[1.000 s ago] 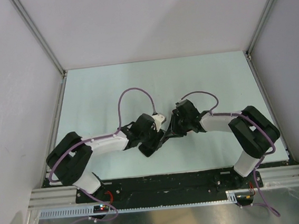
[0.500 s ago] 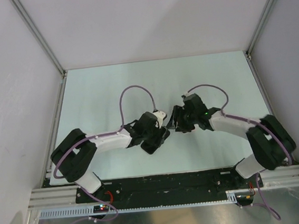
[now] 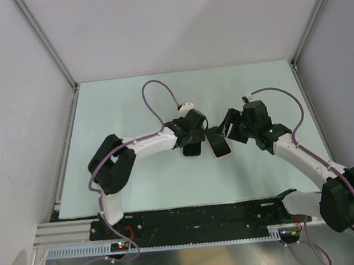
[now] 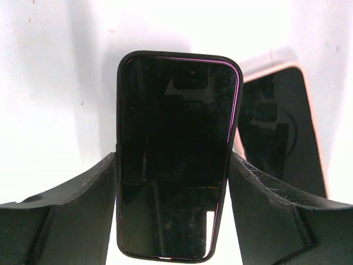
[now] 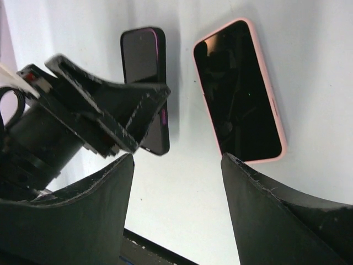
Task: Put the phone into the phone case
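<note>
The phone is black with a dark purple rim, screen up. My left gripper is shut on its long sides and holds it, in its black case, just left of another phone. The other phone is pink-rimmed with a dark screen and lies flat on the table, face up. It also shows in the top view and the right wrist view. My right gripper is open and empty, near the pink-rimmed phone's end; in the top view it is right of that phone. The right wrist view shows the phone in the left gripper.
The pale green table is walled by white panels on the left, back and right. Purple cables loop above both wrists. The black base rail runs along the near edge.
Both grippers have moved away from the near edge, further onto the table and to the right, and have parted. The pink-rimmed phone now lies in the open between them.
</note>
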`<state>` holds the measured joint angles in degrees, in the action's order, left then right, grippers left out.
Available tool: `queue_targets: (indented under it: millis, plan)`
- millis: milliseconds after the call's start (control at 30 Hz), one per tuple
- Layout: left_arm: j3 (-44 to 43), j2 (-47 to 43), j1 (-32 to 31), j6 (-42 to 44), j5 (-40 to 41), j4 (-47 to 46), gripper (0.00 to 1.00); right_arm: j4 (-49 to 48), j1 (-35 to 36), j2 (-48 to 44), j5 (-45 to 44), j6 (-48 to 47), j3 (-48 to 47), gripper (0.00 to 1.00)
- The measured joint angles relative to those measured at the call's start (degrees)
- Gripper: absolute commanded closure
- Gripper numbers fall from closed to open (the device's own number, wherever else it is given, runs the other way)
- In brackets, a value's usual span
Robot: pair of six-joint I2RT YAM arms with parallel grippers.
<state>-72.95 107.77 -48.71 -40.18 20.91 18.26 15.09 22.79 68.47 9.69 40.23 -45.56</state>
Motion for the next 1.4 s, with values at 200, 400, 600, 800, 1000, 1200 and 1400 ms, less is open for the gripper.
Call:
queue_targets:
  millis: [200,400,600,800,1000,1200,1400]
  plan:
    - [-4.55,4.70,-0.02,-10.71,4.13,5.27,0.81,2.16,-0.24,-0.26,-0.92,-1.01,0.00,0.30]
    - [-4.52,5.51,-0.09,-17.33,6.21,9.14,0.79,3.02,-0.31,-0.31,-1.29,-1.42,0.00,0.29]
    - [-4.52,6.62,-0.13,-19.82,6.69,9.33,0.70,3.19,-0.31,-0.33,-1.33,-1.53,0.00,0.27]
    - [-5.31,7.15,-0.20,-19.32,6.80,9.62,0.40,3.58,-0.31,-0.79,-1.73,-1.60,0.00,0.21]
    - [-5.44,7.10,-0.24,-16.70,5.86,9.35,0.03,3.89,-0.31,-1.75,-2.03,-2.34,0.00,0.11]
    - [-4.83,2.36,-0.24,-11.76,4.35,8.72,0.00,3.89,-0.31,-1.86,-2.38,-2.69,0.00,0.09]
    - [3.89,-12.28,-0.17,-6.51,4.17,6.12,0.00,4.35,-0.28,-2.60,-2.58,-3.06,0.00,0.08]
